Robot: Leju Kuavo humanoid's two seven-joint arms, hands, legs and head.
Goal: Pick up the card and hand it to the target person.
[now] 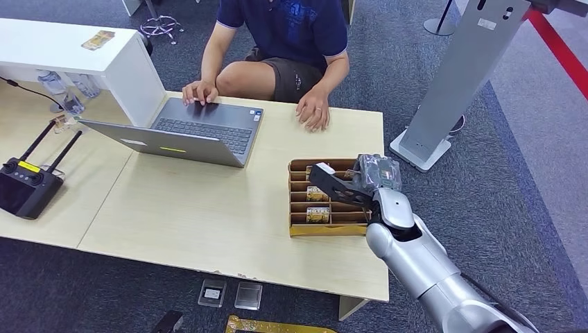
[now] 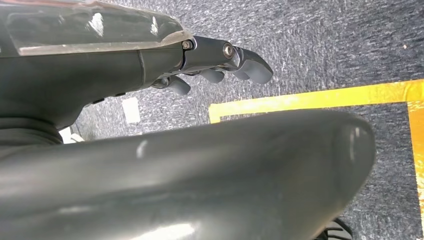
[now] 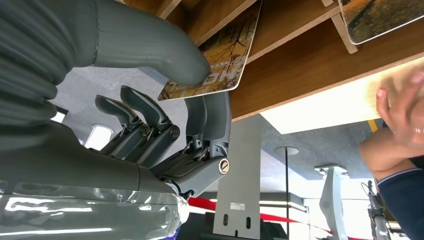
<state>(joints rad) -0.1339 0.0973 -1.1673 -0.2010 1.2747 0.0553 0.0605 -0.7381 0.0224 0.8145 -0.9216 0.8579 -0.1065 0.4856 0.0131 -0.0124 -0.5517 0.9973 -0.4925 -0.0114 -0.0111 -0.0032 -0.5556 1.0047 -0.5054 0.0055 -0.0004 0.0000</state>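
Note:
A wooden card rack [image 1: 299, 201] stands at the table's right end with cards [image 1: 317, 194] in its slots. My right hand [image 1: 360, 182] reaches over the rack. In the right wrist view its thumb [image 3: 165, 55] and fingers [image 3: 210, 112] pinch a card [image 3: 225, 55] with an autumn-coloured picture, which still lies partly inside a wooden slot [image 3: 280, 30]. Another card [image 3: 380, 17] sits in a neighbouring slot. The person [image 1: 284, 35] sits across the table, one hand [image 1: 200, 90] on a laptop and the other hand [image 1: 313, 111] on the tabletop near the rack. My left hand [image 2: 220, 62] hangs over the carpet holding nothing.
An open laptop [image 1: 187, 132] sits mid-table in front of the person. A black remote controller [image 1: 28, 184] lies at the left, and a white box [image 1: 76, 52] stands at the back left. A grey stand [image 1: 457, 76] rises right of the table. The table's front middle is bare.

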